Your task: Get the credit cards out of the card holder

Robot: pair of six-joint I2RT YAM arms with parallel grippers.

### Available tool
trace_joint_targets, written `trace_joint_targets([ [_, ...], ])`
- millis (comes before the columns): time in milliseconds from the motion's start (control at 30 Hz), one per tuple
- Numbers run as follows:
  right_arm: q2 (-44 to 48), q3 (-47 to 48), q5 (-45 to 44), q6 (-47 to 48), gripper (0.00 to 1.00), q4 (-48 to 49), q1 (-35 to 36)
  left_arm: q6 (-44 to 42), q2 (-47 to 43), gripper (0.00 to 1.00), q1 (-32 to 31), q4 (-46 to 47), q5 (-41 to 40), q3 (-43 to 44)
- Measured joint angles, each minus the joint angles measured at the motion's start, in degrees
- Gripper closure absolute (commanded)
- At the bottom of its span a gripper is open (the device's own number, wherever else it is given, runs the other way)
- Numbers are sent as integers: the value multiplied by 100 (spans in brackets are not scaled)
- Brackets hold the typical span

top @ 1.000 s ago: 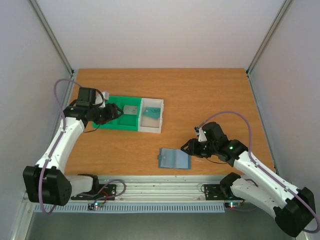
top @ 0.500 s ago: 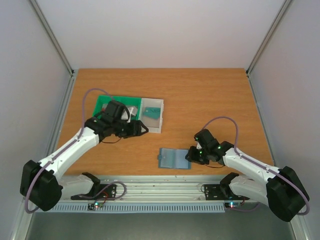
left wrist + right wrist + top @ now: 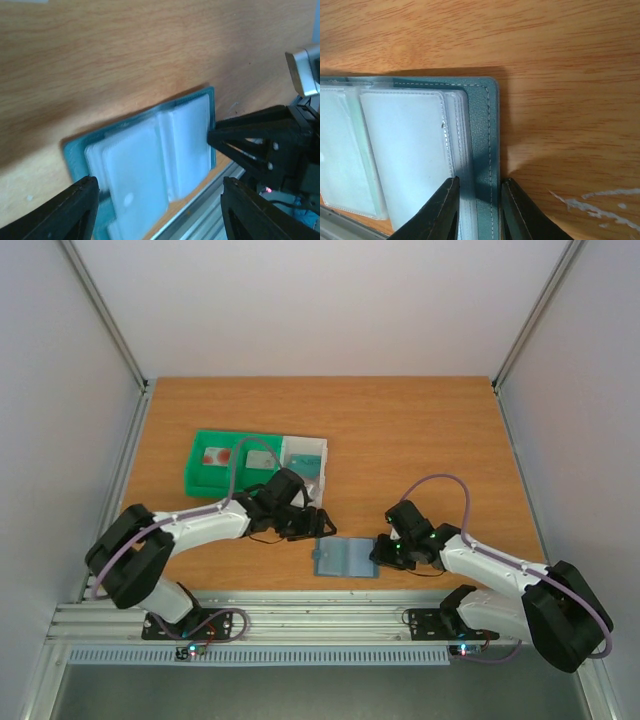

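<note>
Far L on the surface point(image 3: 420, 430), the green tray point(image 3: 192, 476) held two of the credit cards. A pale card point(image 3: 213, 454) w/ a red round mark lay in its L compartment and a greyish card point(image 3: 262, 460) in its R one. The white tray point(image 3: 305, 441) sat touching the green tray's R side and held a teal card point(image 3: 304, 468). All three cards lay behind the L arm, apart from the card holder point(image 3: 347, 557).

The L end effector point(image 3: 313, 523) sat just in front of the white tray, at the holder's far-L corner. It was spread wide w/ nothing btwn the jaws. In the L wrist view the holder lay ahead of the L fingers point(image 3: 75, 210), framed btwn them, and didn't appear to touch either.

The holder lay close to the surface's near edge, about mid-width, btwn the two end effectors. It was open and flat, inside facing up.

The R end effector point(image 3: 383, 552) was at the holder's R edge. In the R wrist view the R fingers point(image 3: 445, 210) were drawn close together, straddling the cover's R border. One was over the sleeves, the other just beside the edge over bare wood. Whether they actually clamped the border couldn't be told.

Holder's look: blue-grey cover, pale stitching along the border, rounded corners. Stacks of frosted clear sleeves sat either side of the fold, each slightly smaller than the cover. The sleeves looked pale and blank apart from a small light spot on the L stack. Couldn't tell if any cards were inside.
</note>
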State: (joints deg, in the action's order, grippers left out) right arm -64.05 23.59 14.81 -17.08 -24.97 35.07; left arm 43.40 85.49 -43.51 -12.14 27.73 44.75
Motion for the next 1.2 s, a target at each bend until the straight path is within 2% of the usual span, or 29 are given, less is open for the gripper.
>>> trace_joint_targets([
  [300,-35,-120,33,-92,77,413,133,323,841,37,-35,1108,160,-170],
  [600,-111,-140,37,-133,78,627,175,693,852,37,-98,1554,275,-378],
  [967,-101,-216,35,-225,78,822,179,1191,573,37,-575,1766,415,-446],
  [1200,238,-223,-87,-236,73,380,192,1523,730,38,-833,2356,575,-393],
])
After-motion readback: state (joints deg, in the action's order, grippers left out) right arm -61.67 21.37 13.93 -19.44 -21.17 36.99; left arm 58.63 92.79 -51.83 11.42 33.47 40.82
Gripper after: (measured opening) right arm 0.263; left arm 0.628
